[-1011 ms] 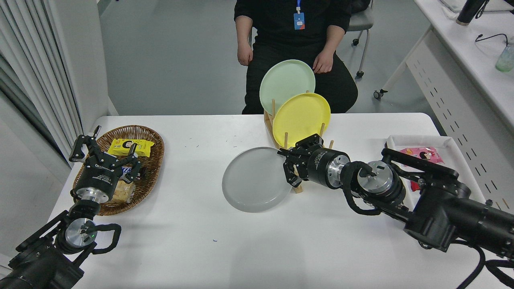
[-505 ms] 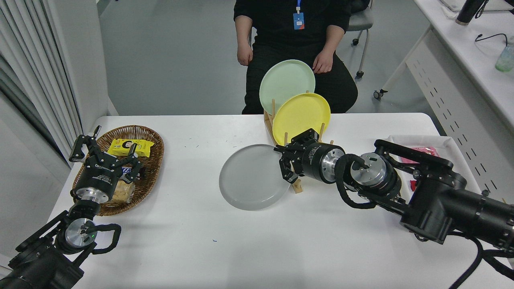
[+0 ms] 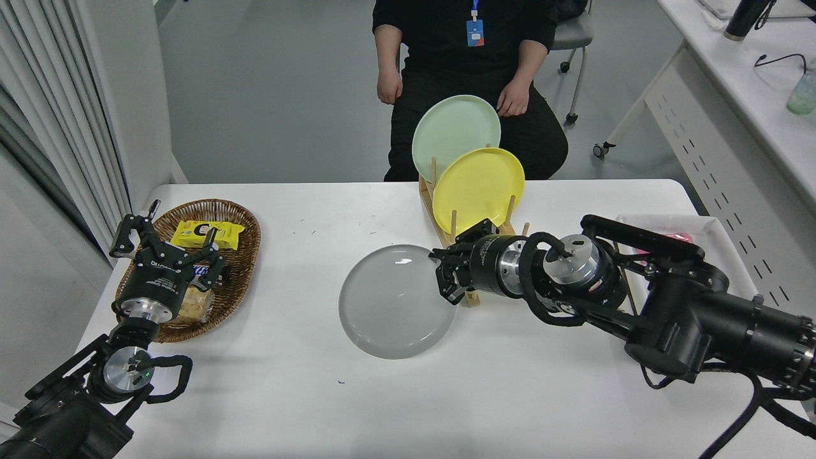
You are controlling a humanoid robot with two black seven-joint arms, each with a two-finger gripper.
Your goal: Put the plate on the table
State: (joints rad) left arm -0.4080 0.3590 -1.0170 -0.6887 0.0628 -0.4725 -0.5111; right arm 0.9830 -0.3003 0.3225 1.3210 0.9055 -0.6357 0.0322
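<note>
The right gripper is pinching the right edge of the grey plate, holding it by the rim so it stays nearly flat. The plate is low over the white table, out in front of the wooden rack, away from the yellow plate and mint green plate. The left gripper waits, fingers spread, over the snack basket.

The right arm is covering most of the white tray at the worktop's right edge. The right tool is hiding the plate's right rim and the wooden rack's base.
</note>
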